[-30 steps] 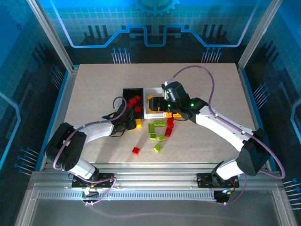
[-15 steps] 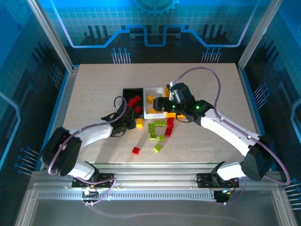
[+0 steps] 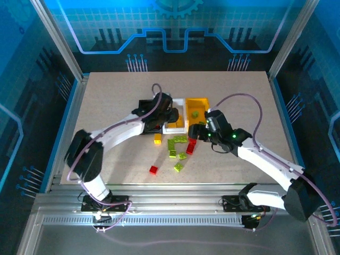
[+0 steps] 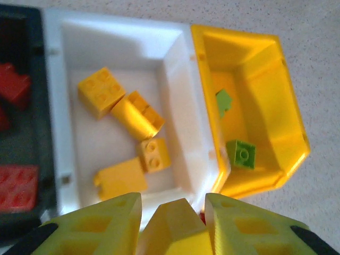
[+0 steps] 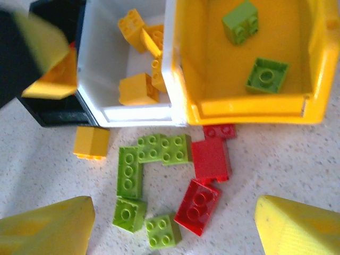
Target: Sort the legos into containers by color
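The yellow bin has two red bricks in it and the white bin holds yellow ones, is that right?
No. The two bricks in the yellow bin are lime green, not red; the right wrist view shows it. The white bin does hold yellow ones.

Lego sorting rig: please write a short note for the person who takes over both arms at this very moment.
Left gripper: shut on a held yellow-orange brick, hovering at the edge of the white bin.
Right gripper: open and empty, above the loose bricks in front of the yellow bin.
Done: sorted red bricks in the black bin; four yellow-orange bricks in the white bin; two green bricks in the yellow bin.
Left on the table: one loose yellow-orange brick, several loose green bricks, about three loose red bricks, of which a lone red brick lies nearer the arm bases.
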`<action>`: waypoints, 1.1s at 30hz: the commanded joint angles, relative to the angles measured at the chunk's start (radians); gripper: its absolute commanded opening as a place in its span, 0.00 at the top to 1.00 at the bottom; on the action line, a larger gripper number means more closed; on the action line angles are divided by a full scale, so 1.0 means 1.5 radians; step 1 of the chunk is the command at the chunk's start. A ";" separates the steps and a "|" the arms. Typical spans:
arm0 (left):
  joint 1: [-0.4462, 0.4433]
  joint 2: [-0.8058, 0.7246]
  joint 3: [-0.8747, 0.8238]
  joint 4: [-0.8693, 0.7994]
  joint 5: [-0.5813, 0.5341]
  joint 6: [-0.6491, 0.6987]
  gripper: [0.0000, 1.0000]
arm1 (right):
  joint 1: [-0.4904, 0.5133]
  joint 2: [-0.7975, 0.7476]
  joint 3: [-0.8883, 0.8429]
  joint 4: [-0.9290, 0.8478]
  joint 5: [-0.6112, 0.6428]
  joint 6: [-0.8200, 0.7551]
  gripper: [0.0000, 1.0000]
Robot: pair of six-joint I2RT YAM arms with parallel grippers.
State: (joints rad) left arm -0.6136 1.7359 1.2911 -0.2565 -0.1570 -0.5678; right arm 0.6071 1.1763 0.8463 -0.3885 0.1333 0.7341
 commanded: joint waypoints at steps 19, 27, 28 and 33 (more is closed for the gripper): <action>0.016 0.152 0.189 -0.078 0.023 0.021 0.23 | -0.001 -0.062 -0.073 -0.045 -0.006 0.037 0.17; -0.015 -0.060 0.000 0.007 0.081 -0.023 0.01 | 0.034 0.031 -0.061 -0.010 -0.027 0.050 0.17; -0.021 -0.089 -0.031 0.012 0.080 -0.026 0.01 | 0.041 0.049 -0.059 -0.002 -0.027 0.056 0.17; -0.036 -0.224 -0.184 0.037 0.065 -0.054 0.01 | 0.066 0.128 -0.041 0.037 0.001 0.091 0.17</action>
State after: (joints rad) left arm -0.6651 1.4658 1.1179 -0.2176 -0.0654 -0.6064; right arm 0.6846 1.3193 0.7544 -0.3859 0.1059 0.8192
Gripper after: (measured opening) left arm 0.988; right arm 0.828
